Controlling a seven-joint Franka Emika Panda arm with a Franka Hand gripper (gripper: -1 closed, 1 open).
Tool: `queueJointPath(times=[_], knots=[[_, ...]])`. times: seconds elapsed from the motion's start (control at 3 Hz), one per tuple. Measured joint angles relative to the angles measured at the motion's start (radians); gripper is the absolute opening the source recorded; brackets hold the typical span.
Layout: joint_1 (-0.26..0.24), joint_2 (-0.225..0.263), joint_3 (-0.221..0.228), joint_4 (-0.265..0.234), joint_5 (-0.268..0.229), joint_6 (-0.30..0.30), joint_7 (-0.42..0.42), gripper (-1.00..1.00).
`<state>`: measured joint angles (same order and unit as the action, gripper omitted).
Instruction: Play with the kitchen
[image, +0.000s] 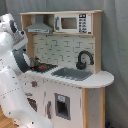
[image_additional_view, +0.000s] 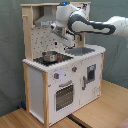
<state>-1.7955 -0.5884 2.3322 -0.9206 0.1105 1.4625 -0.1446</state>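
Scene: the kitchen (image_additional_view: 65, 75) stands on a wooden tabletop (image_additional_view: 95, 117); arm reaches over its hob (image_additional_view: 47, 60), above a small pot (image_additional_view: 50, 56).
Tool: the tool (image_additional_view: 64, 42) hangs near the hood (image: 40, 27); it is fully open.
Advice: likely lower slowly, centred over the pot, clear of the tap (image: 84, 59).
Room: grey backdrop curtain (image: 116, 45) behind.

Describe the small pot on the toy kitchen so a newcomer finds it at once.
Start at the white and wood toy kitchen and look along its counter to the black hob, at the end away from the sink. The pot sits there: small, round, shiny metal, the only loose item on the counter.
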Motion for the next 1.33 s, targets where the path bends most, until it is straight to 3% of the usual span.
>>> queueJointPath(times=[0.67, 1.33], knots=[[0.09, 0.035, 0.0, -0.006, -0.174, -0.026, 0.007, 1.0], [0.13, 0.044, 0.001, -0.016, -0.367, 0.021, -0.003, 1.0]])
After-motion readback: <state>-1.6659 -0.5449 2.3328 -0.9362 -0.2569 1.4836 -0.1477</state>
